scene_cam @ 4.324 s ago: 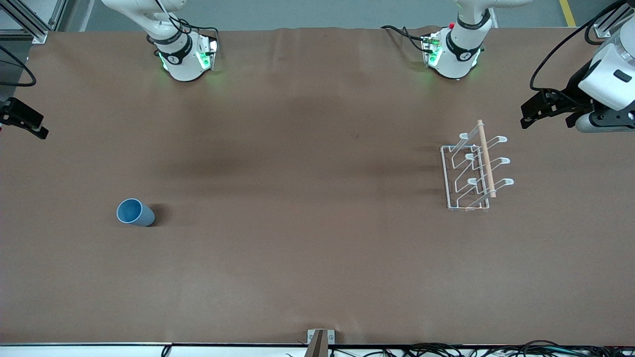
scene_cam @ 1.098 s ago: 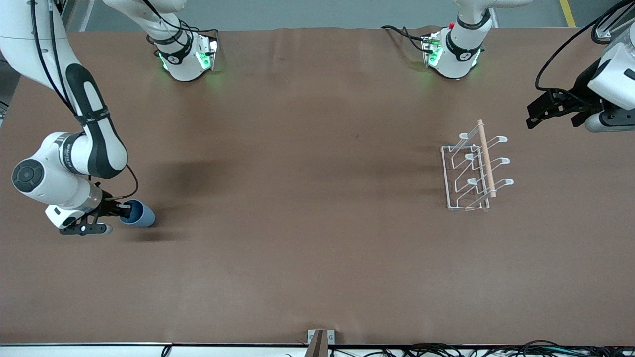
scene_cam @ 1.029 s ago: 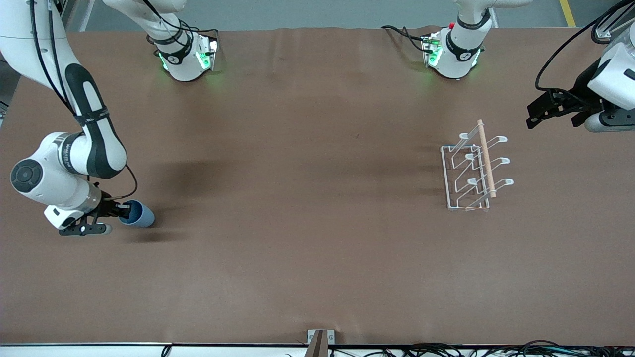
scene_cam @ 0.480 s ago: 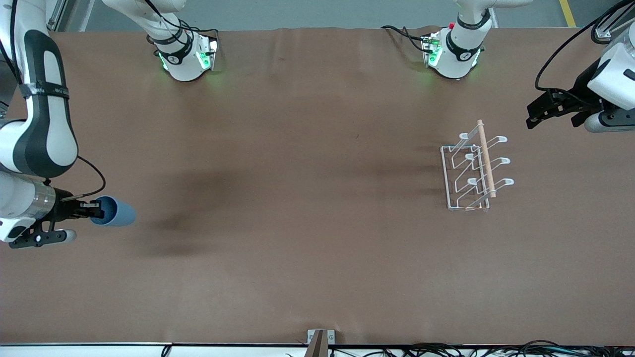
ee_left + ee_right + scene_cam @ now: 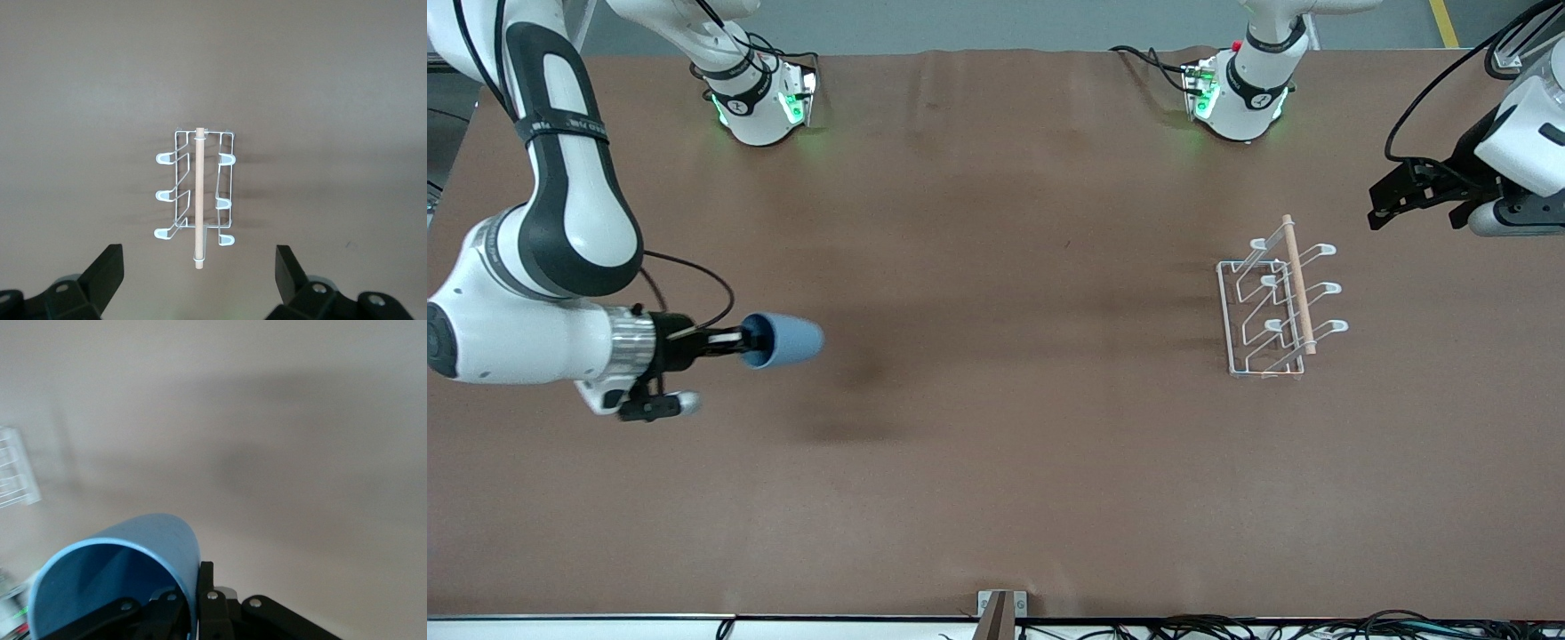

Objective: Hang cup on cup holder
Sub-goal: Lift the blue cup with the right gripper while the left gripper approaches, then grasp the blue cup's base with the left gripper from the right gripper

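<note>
So the cup (image 5: 784,340) is off the table now, right gripper (image 5: 734,338) pinching its rim, on its side in the air, moving from the right arm's end toward mid-table. That's pickup done, I think. The holder (image 5: 1273,307) is near the left arm's end, where the left gripper (image 5: 199,283) waits above it, fingers spread.

I count one cup (image 5: 783,340), light blue, pinched by its rim in my right gripper (image 5: 740,338) above the table (image 5: 996,462) toward the right arm's end. There is one cup holder (image 5: 1276,307) of white wire, standing toward the left arm's end, and it carries six looped prongs and one wooden rod (image 5: 1298,283). I have two grippers: the right one and the left gripper (image 5: 200,283), spread wide above that rack.
</note>
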Available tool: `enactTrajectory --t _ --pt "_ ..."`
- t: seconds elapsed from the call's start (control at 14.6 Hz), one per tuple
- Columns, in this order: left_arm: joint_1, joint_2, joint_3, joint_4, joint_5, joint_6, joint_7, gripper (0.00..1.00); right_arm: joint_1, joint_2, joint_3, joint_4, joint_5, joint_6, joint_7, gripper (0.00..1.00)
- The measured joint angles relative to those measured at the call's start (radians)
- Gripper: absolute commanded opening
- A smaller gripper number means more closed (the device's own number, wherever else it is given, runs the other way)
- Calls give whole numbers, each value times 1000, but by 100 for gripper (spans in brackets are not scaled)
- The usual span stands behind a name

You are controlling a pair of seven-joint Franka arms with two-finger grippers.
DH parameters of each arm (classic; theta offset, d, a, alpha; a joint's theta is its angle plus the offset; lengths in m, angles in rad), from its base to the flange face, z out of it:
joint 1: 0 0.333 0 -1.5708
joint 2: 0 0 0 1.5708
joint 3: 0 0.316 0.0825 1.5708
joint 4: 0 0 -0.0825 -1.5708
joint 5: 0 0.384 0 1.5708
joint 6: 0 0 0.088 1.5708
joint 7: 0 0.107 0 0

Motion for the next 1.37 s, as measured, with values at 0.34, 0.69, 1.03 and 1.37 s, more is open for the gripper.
enactTrajectory --t 0.34,0.69,1.03,1.37 --pt "-73 3 -15 -4 -17 0 236 100 20 3 12 -86 382 -123 6 1" --pt "-130 8 -43 -6 -221 0 424 100 135 9 17 -181 634 -112 6 0" --pt "-249 83 -154 24 -255 28 421 100 214 9 19 -227 774 -70 6 0" --pt "-351 152 -177 32 -256 155 420 100 251 9 86 -238 817 84 6 0"
